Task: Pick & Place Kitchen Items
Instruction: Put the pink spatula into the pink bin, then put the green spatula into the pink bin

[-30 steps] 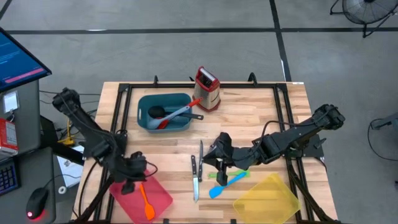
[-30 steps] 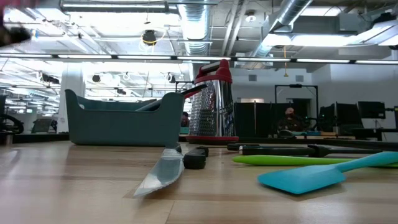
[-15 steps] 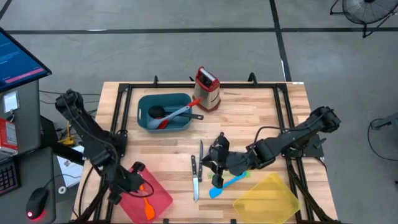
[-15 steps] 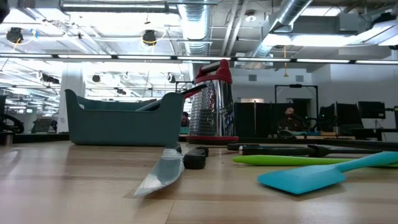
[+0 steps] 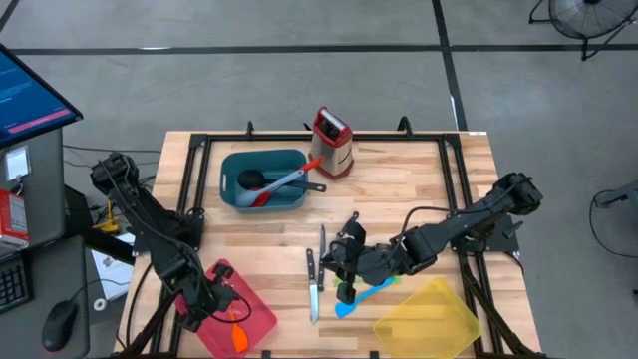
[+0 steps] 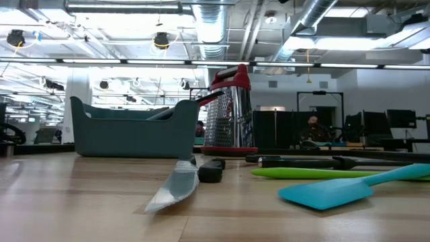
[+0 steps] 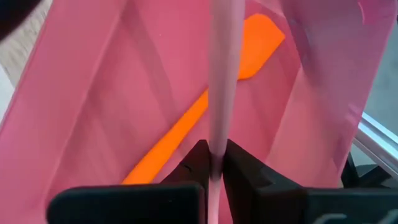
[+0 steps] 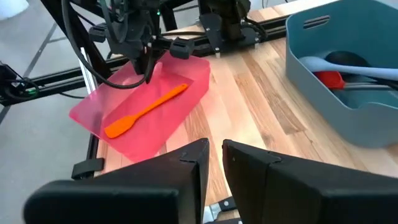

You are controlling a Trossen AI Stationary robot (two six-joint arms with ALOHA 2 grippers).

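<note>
My left gripper (image 5: 220, 302) hangs over the red tray (image 5: 261, 317) at the table's near left corner. It is shut on a thin pink utensil (image 7: 221, 74). An orange spatula (image 7: 186, 124) lies flat in that tray, also plain in the right wrist view (image 8: 146, 110). My right gripper (image 5: 345, 282) hovers near the table's middle, high above a green utensil (image 6: 316, 173) and a blue spatula (image 6: 329, 191) that lie flat on the wood. Its fingers (image 8: 216, 158) stand a narrow gap apart with nothing between them. My left gripper pinches the pink utensil's slim shaft (image 7: 216, 146) between its two fingers. The fingers slant steeply down from above, and the shaft runs on ahead of them, along their line, over the tray. I cannot tell whether its far end touches the tray.
Two black-handled knives (image 5: 317, 267) lie left of my right gripper. A teal tray (image 5: 231, 168) holding a ladle and spoons and a steel grater (image 5: 332, 143) stand at the back. A yellow tray (image 5: 429, 319) sits at the near right corner.
My left gripper has gone down and toward the table's near edge over the red tray, rolling its wrist, with the pink utensil still in its fingers. My right gripper has sunk a little toward the green utensil and blue spatula.
</note>
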